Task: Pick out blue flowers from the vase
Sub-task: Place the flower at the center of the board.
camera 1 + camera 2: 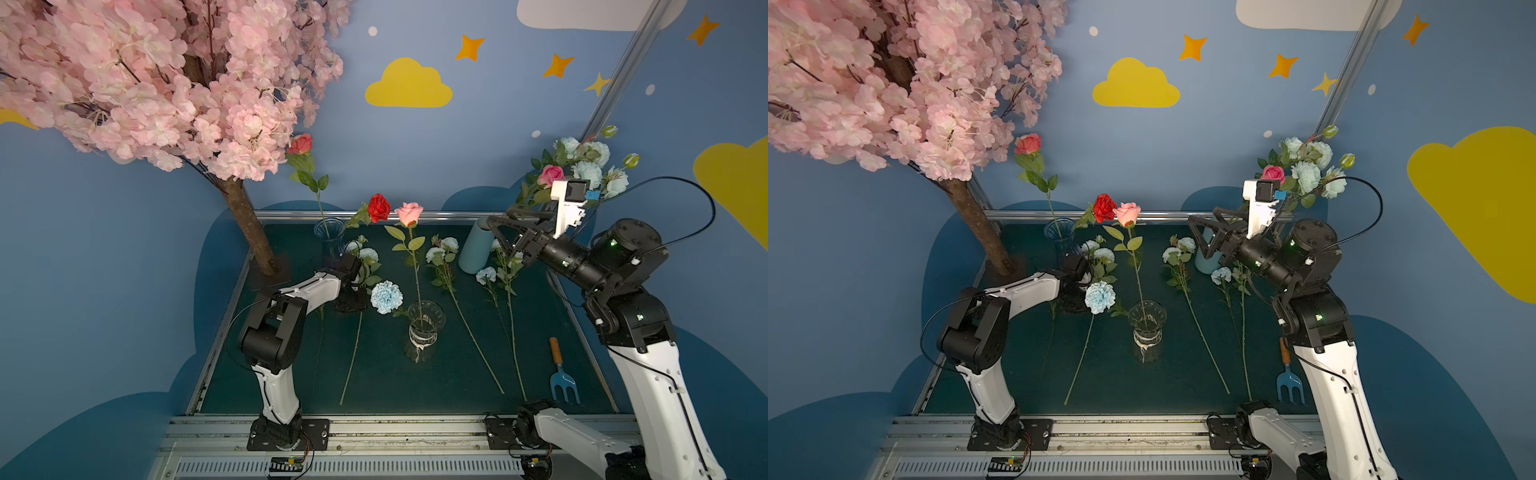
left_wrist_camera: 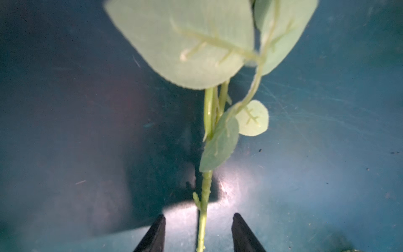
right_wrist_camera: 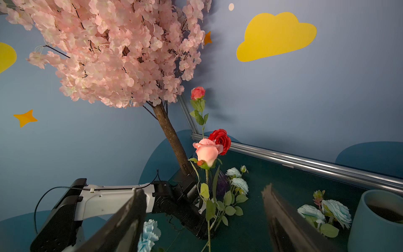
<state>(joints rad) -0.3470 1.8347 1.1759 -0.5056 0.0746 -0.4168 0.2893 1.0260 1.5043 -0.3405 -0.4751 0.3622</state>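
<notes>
Several pale blue flowers lie on the dark green table [image 1: 386,374]: a carnation [image 1: 386,297], a cluster [image 1: 368,254], another cluster [image 1: 444,248] and a fourth [image 1: 486,275]. More blue flowers [image 1: 588,168] and a pink rose stand in the light blue vase [image 1: 476,249] at the back right. My left gripper [image 1: 351,303] points down at the table just left of the carnation. In the left wrist view the left gripper [image 2: 199,216] is open, with a green stem [image 2: 206,192] between its fingers and a gap on each side. My right gripper [image 1: 498,235] is wide open beside the vase's mouth, holding nothing.
A glass vase [image 1: 426,328] with a pink rose stands mid-table. A second glass vase [image 1: 328,239] with red roses is at the back left, by the blossom tree's trunk [image 1: 249,232]. A blue garden fork [image 1: 561,376] lies at the front right. A metal rail [image 1: 436,216] borders the back.
</notes>
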